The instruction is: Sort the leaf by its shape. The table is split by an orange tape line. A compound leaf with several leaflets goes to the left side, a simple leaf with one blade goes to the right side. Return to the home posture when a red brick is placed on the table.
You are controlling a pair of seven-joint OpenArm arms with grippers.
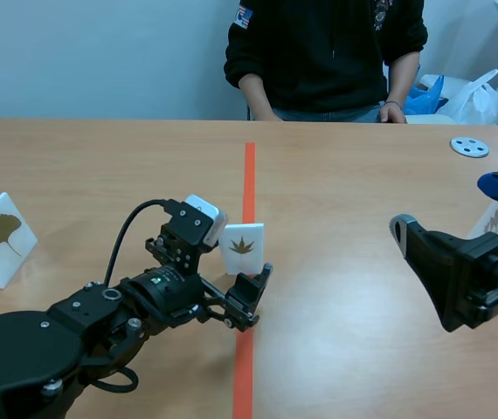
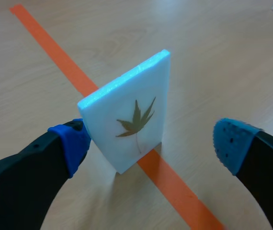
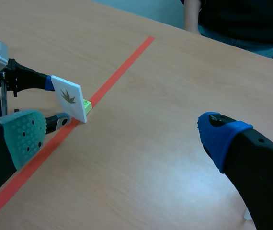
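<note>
Left hand [image 2: 152,143]: held wide open with nothing gripped, set low over the worktop [image 1: 363,218] with one finger to either side of the card.
Card [image 2: 127,103]: a white foam card is stood upright on the orange tape line [image 2: 175,191], between the left hand's fingers. One blue pad [image 2: 72,141] is touching its edge or just beside it; which cannot be told. The other pad is kept well apart.
Leaf [image 2: 136,122]: a brown leaf with pointed lobes spreading from one stalk is shown on the card's face.
Green block [image 3: 87,103]: seen at the card's foot, on the side away from the left hand.
Right hand [image 3: 123,135]: spread wide and empty, held well apart from the card.
Other card [image 1: 0,237]: a fan-shaped leaf is carried on it; it is stood well away on the left hand's outer side.
Step in hand: the grasp is judged to be set up but not yet closed.
Next move: the fingers would have to be closed on the card's edges without tipping it. The leaf is judged to be one lobed blade, so a carry to the right of the line is called for.
Writing: none can be read on the card. A patch [image 1: 245,15] on the sleeve of the person across the worktop is too small to be made out.
</note>
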